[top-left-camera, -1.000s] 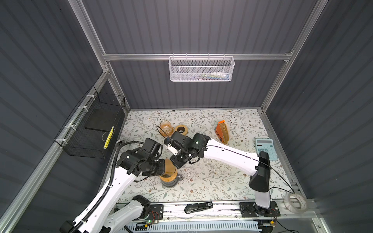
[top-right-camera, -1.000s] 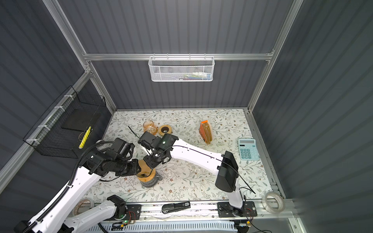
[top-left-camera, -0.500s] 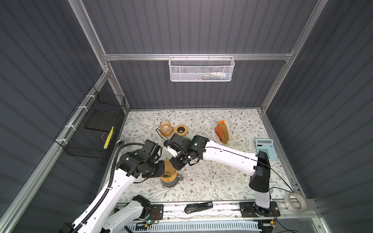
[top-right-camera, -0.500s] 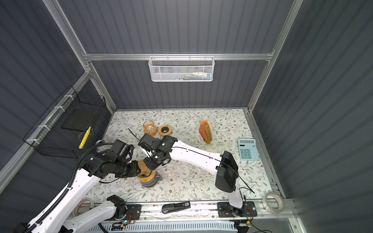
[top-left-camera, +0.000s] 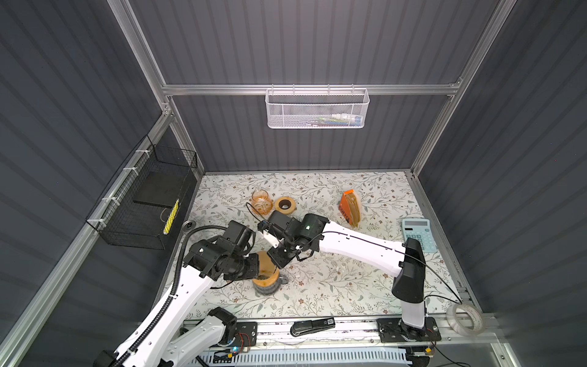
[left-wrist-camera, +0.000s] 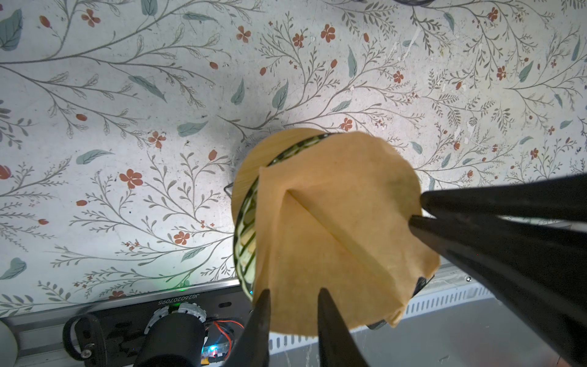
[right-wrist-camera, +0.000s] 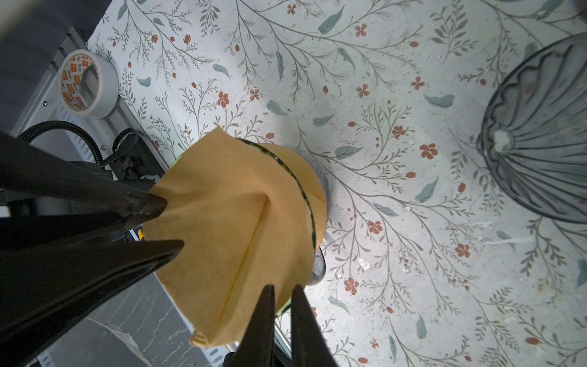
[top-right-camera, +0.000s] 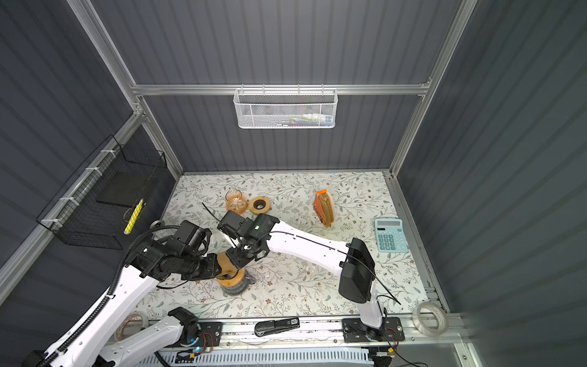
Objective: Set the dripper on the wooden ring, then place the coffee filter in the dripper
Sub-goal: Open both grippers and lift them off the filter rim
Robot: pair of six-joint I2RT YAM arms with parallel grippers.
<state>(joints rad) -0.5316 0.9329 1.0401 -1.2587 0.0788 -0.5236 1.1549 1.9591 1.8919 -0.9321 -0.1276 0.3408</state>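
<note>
The tan paper coffee filter (left-wrist-camera: 333,222) hangs spread just above the dripper (left-wrist-camera: 251,171), a ribbed glass cone in a wooden collar on a dark handled base (top-left-camera: 266,287). In both top views the filter (top-left-camera: 265,259) (top-right-camera: 224,259) lies between the two grippers. My left gripper (left-wrist-camera: 292,292) holds one rim, jaws narrowly apart with paper across the gap. My right gripper (right-wrist-camera: 282,287) pinches the opposite rim. Each gripper also shows in the other wrist view: the left gripper (right-wrist-camera: 173,222), the right gripper (left-wrist-camera: 416,211).
A clear ribbed glass cone (right-wrist-camera: 540,143) lies to the dripper's right. At the back stand an orange glass jar (top-left-camera: 261,203), brown tape (top-left-camera: 285,204) and an orange filter pack (top-left-camera: 351,208). A calculator (top-left-camera: 417,235) lies right, a stapler (top-left-camera: 313,327) on the front rail.
</note>
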